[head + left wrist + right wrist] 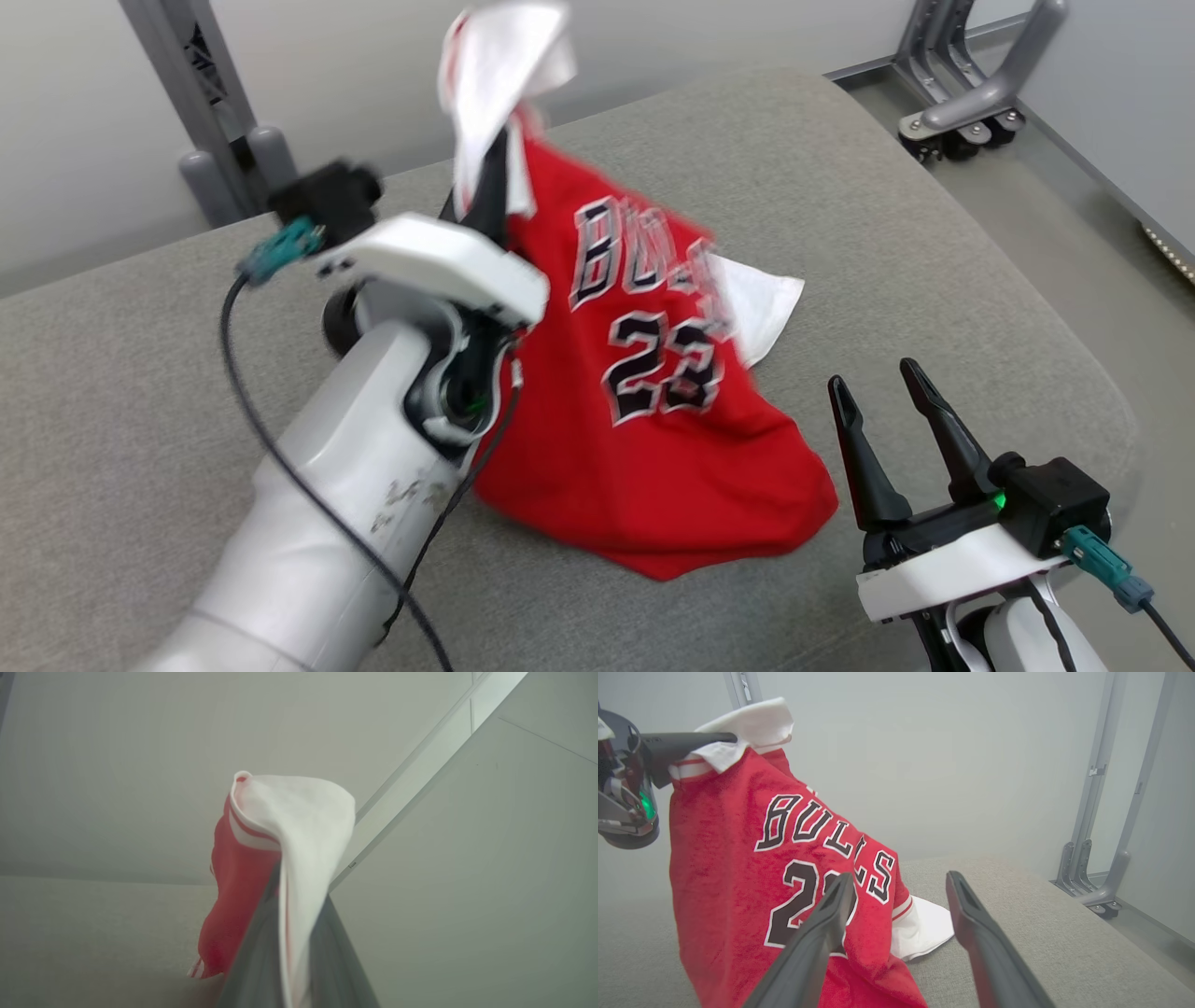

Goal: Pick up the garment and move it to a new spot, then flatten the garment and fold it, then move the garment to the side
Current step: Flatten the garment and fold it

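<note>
The left gripper pinches the white-trimmed edge of the red jersey and holds it high, so the rest drapes onto the grey padded surface, probably for carrying it over. The right gripper hovers near the hem, jaws wide and empty

Red Bulls jersey, half-lifted

Left gripper raised, fingers pinched together; right gripper low, fingers spread apart
</note>
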